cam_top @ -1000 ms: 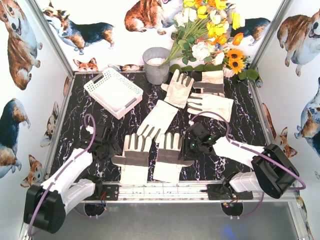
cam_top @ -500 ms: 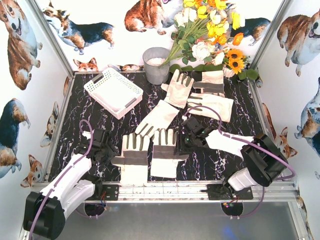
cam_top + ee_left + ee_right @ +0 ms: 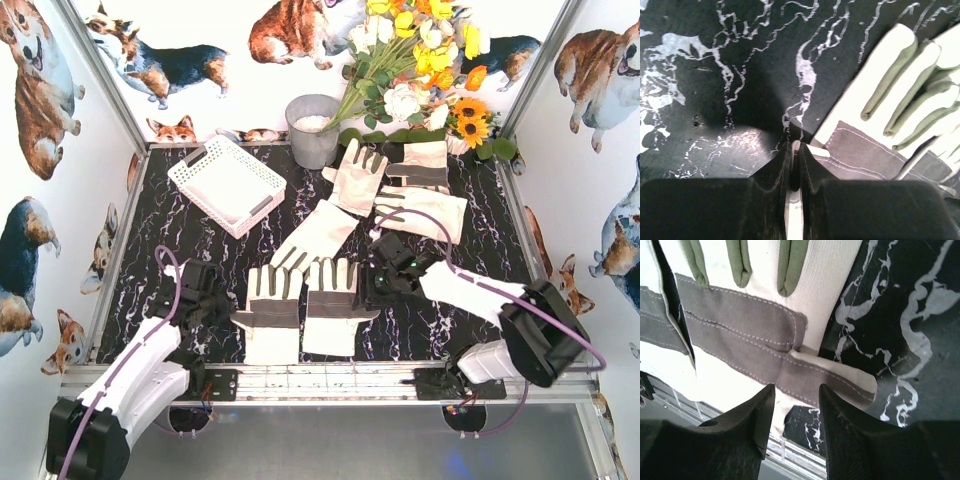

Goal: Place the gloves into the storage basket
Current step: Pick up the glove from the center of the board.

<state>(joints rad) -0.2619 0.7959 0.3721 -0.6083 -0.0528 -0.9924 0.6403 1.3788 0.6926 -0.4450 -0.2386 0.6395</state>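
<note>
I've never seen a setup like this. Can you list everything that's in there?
gloves: six, cream-white with grey patches, spread from the near centre to the far right of the table
storage basket: one, white lattice, far left, no glove in it
bucket: one, grey metal, far centre
flowers: one bunch, yellow, white and orange, leaning out of the bucket toward the far right
table: one, black with white veins
walls: white with corgi pictures, on three sides
left gripper: one, black, shut on the edge of the near-left glove
right gripper: one, black, open over the near-right glove
</note>
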